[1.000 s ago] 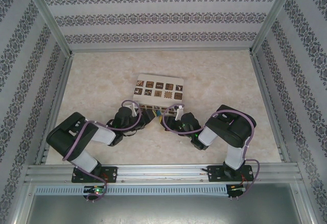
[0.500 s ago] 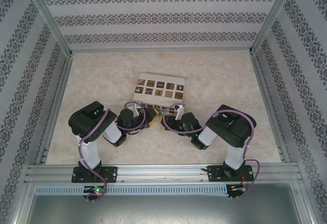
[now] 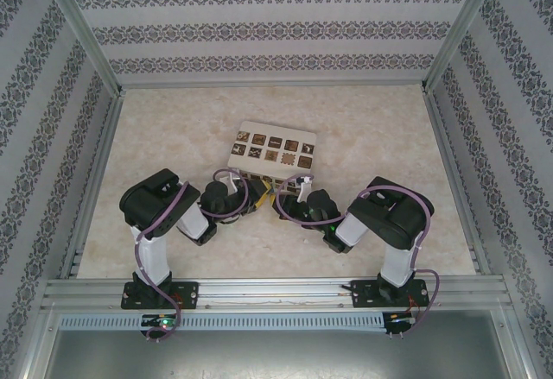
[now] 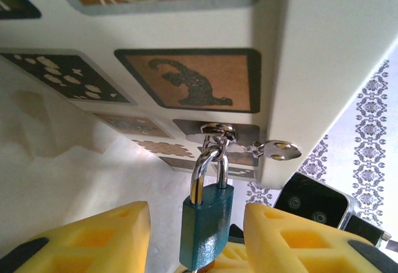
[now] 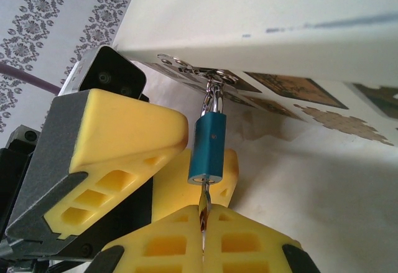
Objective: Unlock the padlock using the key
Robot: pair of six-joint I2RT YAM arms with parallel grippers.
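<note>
Clamped shut, the right gripper (image 5: pixel 203 226) has its two yellow fingers pressed together on the key (image 5: pixel 204 203). A thin dark sliver of it rises out of the seam between the pads (the key's head is buried in the grip). That sliver meets the underside of the padlock (image 5: pixel 208 148) at the keyhole; how far in it goes cannot be told.

The padlock is blue-bodied and hangs upright by its silvery shackle (image 4: pixel 199 170) from a metal hasp (image 4: pixel 217 131) on the near face of the cream box (image 3: pixel 272 148), close to the box's patterned brown squares.

Opposite it, the left gripper (image 4: pixel 196 242) stands with its jaws apart, one yellow finger (image 4: pixel 93 242) on each side of the padlock's body. A gap shows on both sides in the left wrist view, so nothing is clamped there. In the right wrist view one of these left fingers sits just beside the padlock, level with it.

From above, both arms reach in from the near edge of the table (image 3: pixel 173 129). Their grippers meet at the box's near side, with the box lying about midway across the table.
</note>
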